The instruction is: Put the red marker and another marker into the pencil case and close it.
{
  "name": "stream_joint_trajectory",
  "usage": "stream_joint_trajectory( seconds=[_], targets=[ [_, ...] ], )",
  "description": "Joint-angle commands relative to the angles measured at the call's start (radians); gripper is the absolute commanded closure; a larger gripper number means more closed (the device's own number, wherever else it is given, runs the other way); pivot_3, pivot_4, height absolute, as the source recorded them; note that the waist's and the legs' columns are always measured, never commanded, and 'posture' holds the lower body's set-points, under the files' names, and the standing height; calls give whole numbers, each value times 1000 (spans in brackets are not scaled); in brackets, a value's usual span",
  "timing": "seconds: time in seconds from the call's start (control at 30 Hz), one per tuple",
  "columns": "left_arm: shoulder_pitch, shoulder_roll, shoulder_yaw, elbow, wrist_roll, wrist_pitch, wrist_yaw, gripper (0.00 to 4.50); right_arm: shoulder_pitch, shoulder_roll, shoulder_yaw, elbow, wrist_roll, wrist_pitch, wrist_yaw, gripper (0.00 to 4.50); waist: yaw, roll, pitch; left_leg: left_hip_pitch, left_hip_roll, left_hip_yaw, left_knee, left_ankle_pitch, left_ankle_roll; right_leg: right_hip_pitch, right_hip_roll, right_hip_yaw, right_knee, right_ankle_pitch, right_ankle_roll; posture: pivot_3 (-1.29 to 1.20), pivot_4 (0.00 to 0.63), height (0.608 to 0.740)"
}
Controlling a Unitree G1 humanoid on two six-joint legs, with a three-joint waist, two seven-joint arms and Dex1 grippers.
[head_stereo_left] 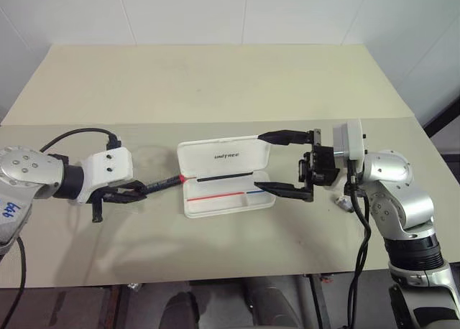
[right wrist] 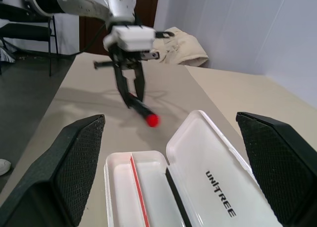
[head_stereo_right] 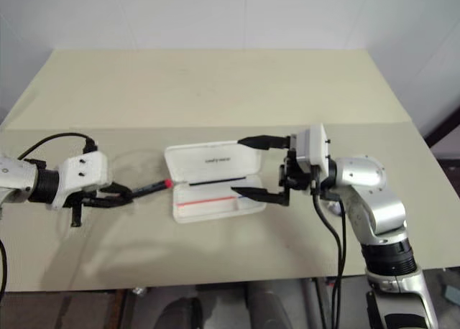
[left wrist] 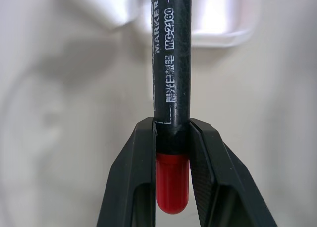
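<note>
The red marker (head_stereo_left: 162, 184) has a black barrel and hangs tilted just above the table, left of the pencil case, its red end (head_stereo_left: 182, 178) nearly at the case's left edge. My left gripper (head_stereo_left: 131, 193) is shut on its other end; the left wrist view shows the barrel (left wrist: 171, 63) clamped between both fingers. The white pencil case (head_stereo_left: 208, 151) lies open in the middle, lid back, with nothing in its striped tray (head_stereo_left: 215, 203). My right gripper (head_stereo_left: 261, 161) is open wide at the case's right end, one finger by the lid, one by the tray. Another marker is out of view.
The beige table (head_stereo_left: 215, 85) stretches far behind the case with free room there. A small pale object (head_stereo_left: 343, 201) lies by my right forearm, mostly hidden. A black cable (head_stereo_left: 72, 133) loops over my left wrist. The table's front edge runs close below the case.
</note>
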Motion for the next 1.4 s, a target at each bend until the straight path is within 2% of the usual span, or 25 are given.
stream_joint_trajectory(
  seconds=[0.03,0.3,0.4,0.7,0.8,1.07,1.1,1.3,1.4],
  targets=[
    [-64,-36,-23,-35,-31,-55,-36,3897,3,-18,-41,-15,7,-7,-13,0,8,0,0,0,0,0,0,0,0,0,0,0,0,0,0,0,150,740],
    [-307,-305,-275,43,98,1,90,3897,73,-66,-86,-50,3,4,-38,0,35,0,0,0,-2,-1,11,-1,0,4,0,2,4,1,4,0,150,740],
    [-368,-375,-352,94,154,-12,100,3897,122,-104,-110,-81,12,7,-28,0,39,0,0,0,-3,-1,13,-1,0,4,0,4,5,2,5,0,150,740],
    [-502,-529,-498,274,300,-79,104,3897,288,-212,-179,-142,0,-21,19,0,40,0,0,1,-4,-1,14,0,0,4,2,6,6,3,6,0,150,740],
    [-546,-569,-553,363,395,-141,131,3897,339,-231,-213,-150,-4,-26,9,0,39,0,0,1,-4,0,14,0,1,5,2,8,6,3,7,0,150,740],
    [-583,-647,-554,443,456,-159,137,3897,370,-221,-230,-201,7,-9,-49,0,40,-1,0,1,-6,0,14,0,1,5,2,11,6,4,8,0,150,740],
    [-583,-653,-551,444,455,-152,135,3166,370,-220,-229,-203,7,-8,-54,0,40,-1,0,1,-6,0,14,0,1,5,2,11,6,4,8,0,150,740],
    [-568,-698,-513,392,408,-129,113,1240,367,-216,-225,-207,13,-6,-75,0,43,-1,0,1,-6,0,15,0,1,5,1,11,6,4,9,0,150,740],
    [-562,-697,-509,372,401,-137,101,1240,362,-211,-215,-202,11,-10,-80,0,40,-1,0,1,-6,0,14,0,1,5,2,11,6,4,9,0,150,740]
  ],
)
